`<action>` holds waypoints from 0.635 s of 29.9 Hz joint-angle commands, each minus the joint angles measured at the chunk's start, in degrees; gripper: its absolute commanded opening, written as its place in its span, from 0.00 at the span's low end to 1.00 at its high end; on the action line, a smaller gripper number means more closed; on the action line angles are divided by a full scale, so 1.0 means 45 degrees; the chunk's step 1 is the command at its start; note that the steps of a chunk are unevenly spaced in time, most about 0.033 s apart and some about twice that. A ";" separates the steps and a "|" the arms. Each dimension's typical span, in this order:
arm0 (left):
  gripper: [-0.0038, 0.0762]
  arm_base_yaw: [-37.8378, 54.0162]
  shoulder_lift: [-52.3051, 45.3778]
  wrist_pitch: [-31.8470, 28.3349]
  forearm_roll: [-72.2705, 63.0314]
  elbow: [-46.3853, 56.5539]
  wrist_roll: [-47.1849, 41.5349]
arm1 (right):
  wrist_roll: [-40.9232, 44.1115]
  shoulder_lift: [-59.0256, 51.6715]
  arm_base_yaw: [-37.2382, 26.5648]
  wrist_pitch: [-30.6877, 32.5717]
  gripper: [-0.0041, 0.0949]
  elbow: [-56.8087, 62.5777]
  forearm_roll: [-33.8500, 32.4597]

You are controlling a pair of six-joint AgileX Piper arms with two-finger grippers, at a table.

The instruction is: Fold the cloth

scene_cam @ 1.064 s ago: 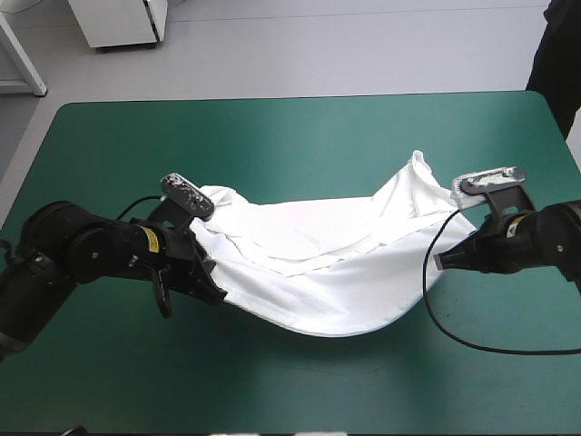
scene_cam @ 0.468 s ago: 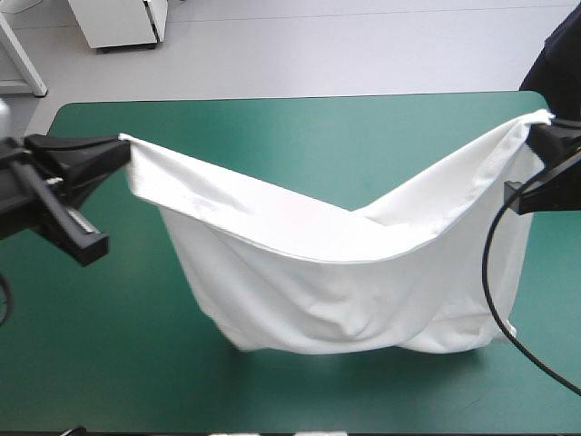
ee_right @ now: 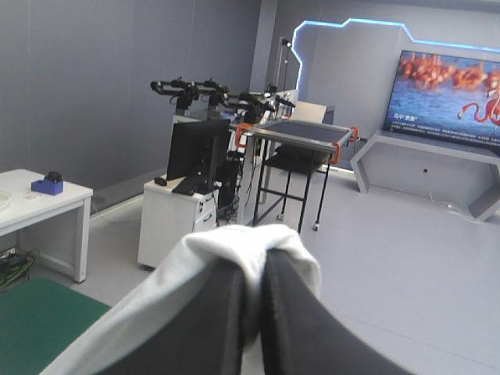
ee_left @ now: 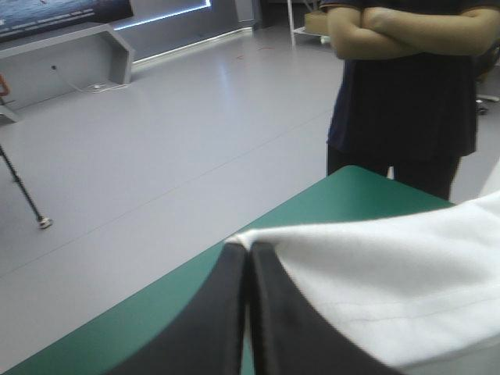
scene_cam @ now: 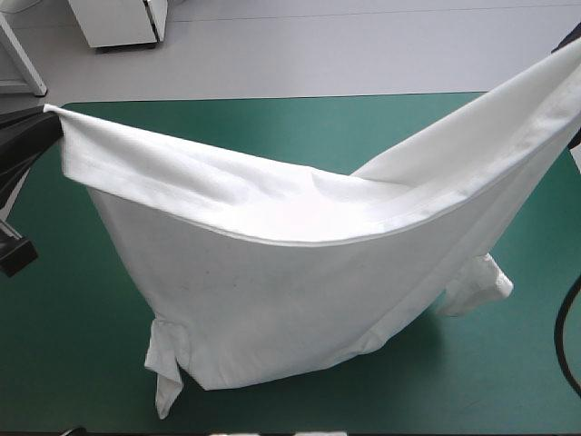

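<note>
The left gripper (ee_left: 248, 250) has its black fingers (ee_left: 223, 312) pressed together on the hem of the white T-shirt (ee_left: 391, 273), which spreads away beside them. Ahead lies the teal-green table (ee_left: 355, 191), ending at its edge.

There is one white T-shirt (scene_cam: 272, 300). It has two short sleeves, a left sleeve (scene_cam: 168, 363) and a right sleeve (scene_cam: 477, 286). There are two end effectors, the left end effector (ee_left: 248, 248) and the right end effector (ee_right: 262, 262). Each has two black fingers (ee_left: 226, 312), so four in all. There is one teal-green tabletop (scene_cam: 272, 127).
</note>
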 commanded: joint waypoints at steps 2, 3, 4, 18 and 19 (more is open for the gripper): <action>0.02 -0.0087 0.0540 -0.2384 0.1964 -0.0219 0.0024 | -0.0299 0.1019 -0.0033 -0.2323 0.03 -0.0241 -0.0455; 0.02 -0.0087 0.0687 -0.2769 0.2368 -0.0219 0.0051 | -0.0428 0.1310 -0.0033 -0.2758 0.03 -0.0241 -0.0491; 0.02 -0.0087 0.0926 -0.3431 0.2964 -0.0219 0.0143 | -0.0487 0.1626 -0.0033 -0.3186 0.03 -0.0271 -0.0557; 0.02 0.0341 0.6366 -1.2857 1.0106 -0.3433 -0.1338 | -0.0521 0.7677 -0.0340 -0.6699 0.02 -0.5044 -0.1553; 0.02 0.0699 0.7083 -1.3502 1.0147 -0.4283 -0.1433 | -0.0521 0.8132 -0.0488 -0.7333 0.02 -0.5320 -0.1494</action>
